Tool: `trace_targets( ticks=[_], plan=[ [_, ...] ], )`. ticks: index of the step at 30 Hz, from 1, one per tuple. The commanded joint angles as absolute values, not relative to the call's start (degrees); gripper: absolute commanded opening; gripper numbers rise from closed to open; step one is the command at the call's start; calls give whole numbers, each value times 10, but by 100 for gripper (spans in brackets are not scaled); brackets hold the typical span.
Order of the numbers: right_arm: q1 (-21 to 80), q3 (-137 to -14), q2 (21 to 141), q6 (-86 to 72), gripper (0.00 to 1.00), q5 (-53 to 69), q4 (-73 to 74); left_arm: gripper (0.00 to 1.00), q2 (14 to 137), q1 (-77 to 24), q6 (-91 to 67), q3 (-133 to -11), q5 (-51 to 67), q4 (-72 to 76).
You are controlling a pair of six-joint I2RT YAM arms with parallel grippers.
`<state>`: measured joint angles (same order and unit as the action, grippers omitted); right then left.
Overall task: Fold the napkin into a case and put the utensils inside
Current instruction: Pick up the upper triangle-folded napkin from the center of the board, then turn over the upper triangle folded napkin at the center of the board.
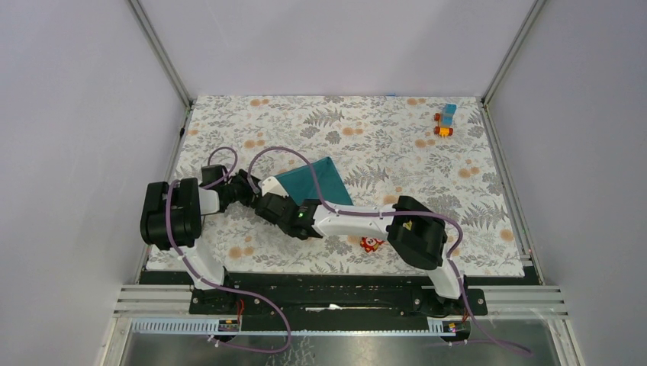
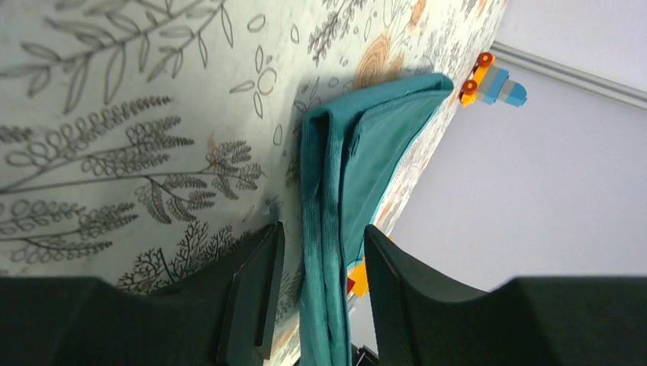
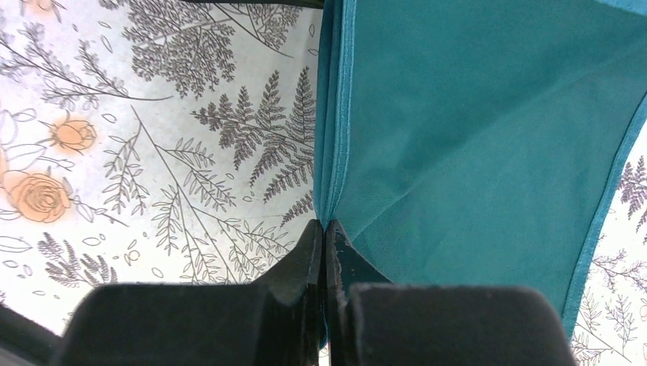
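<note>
The teal napkin (image 1: 320,179) lies folded in layers on the floral table, left of centre; it is a wide piece, not a narrow case. Both arms meet at its near left corner. My left gripper (image 2: 322,232) is open, and the napkin's bunched folded edge (image 2: 324,259) runs between its fingers (image 2: 263,282) with a gap on each side. My right gripper (image 3: 326,225) is shut on the napkin's edge (image 3: 336,152), and the cloth spreads away to the right of it. The utensils are out of view.
A small blue toy car with orange wheels (image 1: 445,120) stands at the far right of the table and shows again as the toy car (image 2: 492,81). A red owl toy (image 1: 371,244) sits near the front edge under the right arm. Walls and metal posts enclose the table.
</note>
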<state>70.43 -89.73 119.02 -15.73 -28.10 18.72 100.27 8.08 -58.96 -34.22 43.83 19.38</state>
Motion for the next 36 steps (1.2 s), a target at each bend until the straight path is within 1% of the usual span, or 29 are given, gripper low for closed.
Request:
trace_targets(
  ticks=[1, 7, 10, 12, 13, 14, 15, 18, 23, 26, 29, 32, 34, 36],
  plan=[
    [696, -893, 1141, -166, 0, -273, 163, 47, 1025, 81, -567, -355, 356, 184],
    [693, -892, 1144, -161, 0, -261, 159, 40, 1039, 81, -572, -370, 354, 195],
    [693, -893, 1148, -161, 0, -257, 159, 32, 1035, 81, -568, -379, 356, 186],
    [693, -893, 1149, -160, 0, -254, 159, 24, 1025, 81, -562, -383, 353, 172],
    [693, -894, 1149, -160, 0, -253, 160, 16, 1016, 81, -557, -385, 347, 161],
    [693, -893, 1147, -160, 0, -248, 161, 4, 1004, 81, -550, -390, 340, 143],
    [693, -893, 1145, -159, 0, -245, 164, 0, 989, 81, -539, -396, 333, 123],
    [693, -884, 1130, -155, 0, -203, 158, 0, 940, 89, -504, -421, 322, 47],
    [703, -896, 1116, -178, 0, -24, 122, 0, 799, 134, -454, -472, 302, -128],
    [707, -921, 1112, -231, 0, 127, 74, 0, 695, 167, -408, -537, 269, -238],
    [705, -903, 1092, -306, 0, 262, -48, 0, 634, 171, -377, -620, 210, -309],
    [674, -835, 1071, -421, 0, 371, -220, 0, 621, 161, -375, -681, 189, -325],
    [645, -764, 1066, -534, 0, 414, -356, 0, 635, 124, -369, -703, 138, -314],
    [613, -706, 1077, -585, 0, 433, -422, 0, 676, 66, -366, -714, 91, -300]
  ],
)
